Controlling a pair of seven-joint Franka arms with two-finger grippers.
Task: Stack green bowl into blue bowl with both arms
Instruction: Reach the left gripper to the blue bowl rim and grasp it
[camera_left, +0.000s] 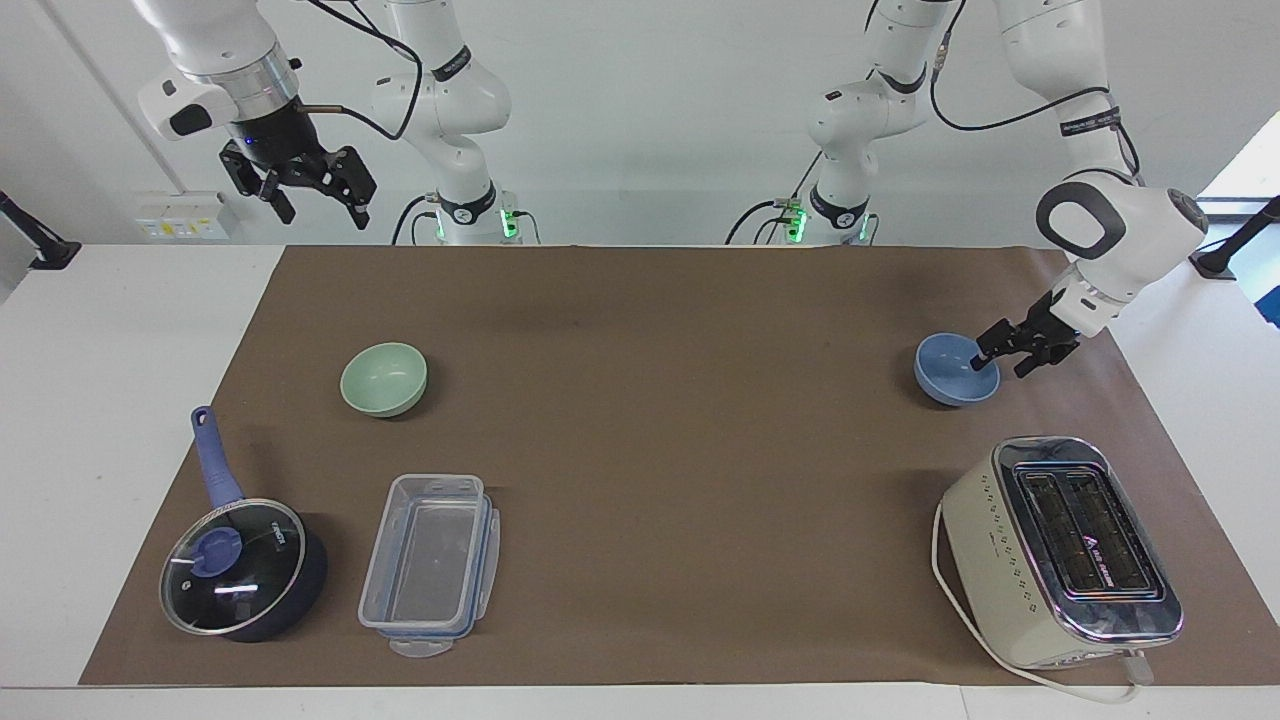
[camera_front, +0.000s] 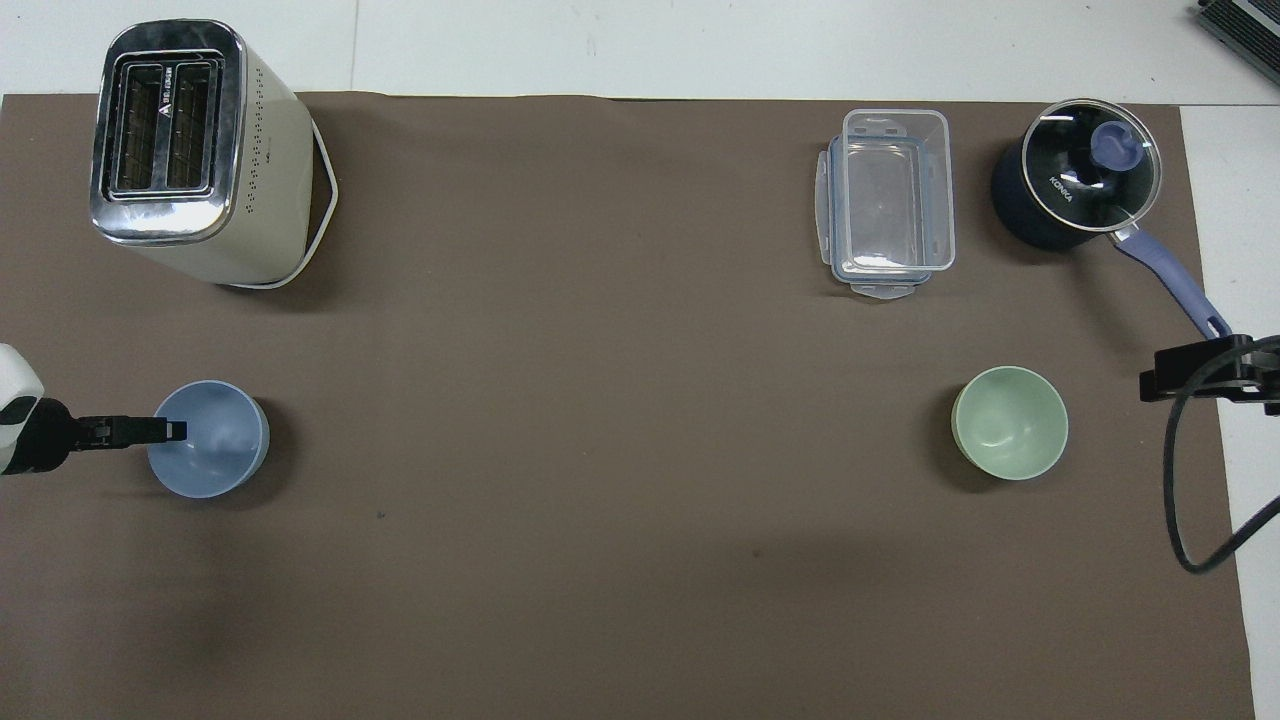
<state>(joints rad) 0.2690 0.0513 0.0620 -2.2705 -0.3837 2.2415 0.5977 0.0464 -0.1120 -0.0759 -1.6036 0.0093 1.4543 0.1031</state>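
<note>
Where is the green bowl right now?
The green bowl sits on the brown mat toward the right arm's end of the table, nearer to the robots than the clear box and the lidded saucepan. No tool is touching it.

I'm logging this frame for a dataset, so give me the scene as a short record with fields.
blue bowl: on the brown mat, toward the left arm's end
green bowl: on the mat, toward the right arm's end, empty
left end effector: at the blue bowl's rim, straddling it
right end effector: raised, open, waiting
stacked: not yet
</note>
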